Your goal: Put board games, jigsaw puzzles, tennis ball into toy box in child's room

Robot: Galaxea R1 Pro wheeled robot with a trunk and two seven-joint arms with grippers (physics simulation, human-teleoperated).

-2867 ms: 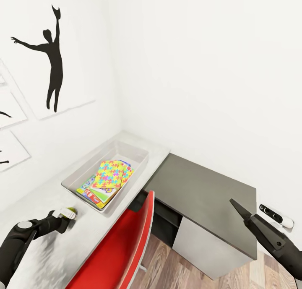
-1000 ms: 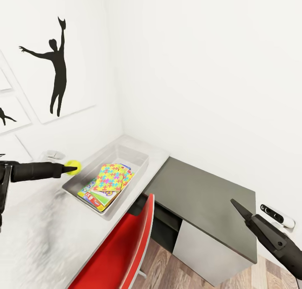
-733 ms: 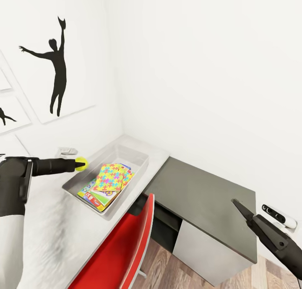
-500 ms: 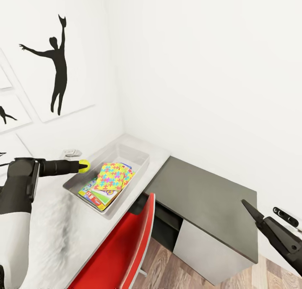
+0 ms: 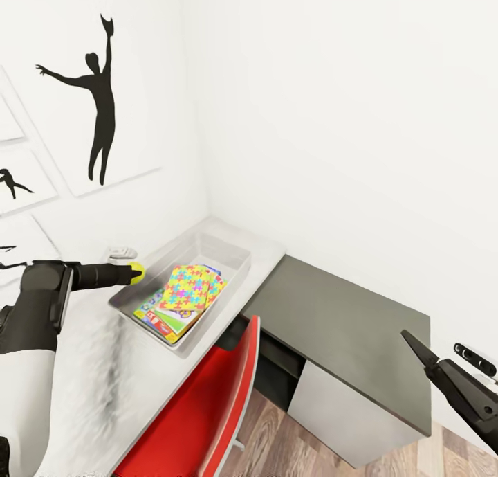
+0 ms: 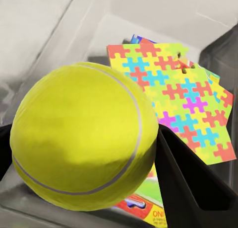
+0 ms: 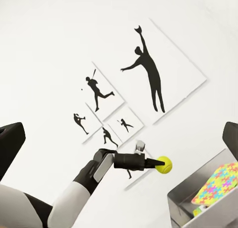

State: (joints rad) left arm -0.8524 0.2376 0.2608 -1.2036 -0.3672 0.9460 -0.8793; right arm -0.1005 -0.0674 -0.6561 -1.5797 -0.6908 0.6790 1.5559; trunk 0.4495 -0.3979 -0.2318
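Note:
The yellow-green tennis ball (image 5: pixel 137 272) is pinched in my left gripper (image 5: pixel 133 273), which is shut on it, held just above the near left rim of the toy box (image 5: pixel 232 247). In the left wrist view the tennis ball (image 6: pixel 84 138) sits between the dark fingers (image 6: pixel 191 188), over the toy box (image 6: pixel 148 24). The jigsaw puzzles (image 5: pixel 190 285) lie in the box on top of the board games (image 5: pixel 160 316). My right gripper (image 5: pixel 409 340) hangs open over the floor past the dark grey top. Its wrist view looks across at the tennis ball (image 7: pixel 165 164).
The toy box stands on the pale table (image 5: pixel 104 366) against the wall. A lower dark grey top (image 5: pixel 339 318) adjoins it on the right. A red chair (image 5: pixel 207 408) is pushed in at the table's front edge. Baseball silhouette pictures (image 5: pixel 100 96) hang on the left wall.
My left gripper lifted the tennis ball off the table and carried it to the toy box's left rim. It has hardly moved over the last half second. The head view shifted slightly.

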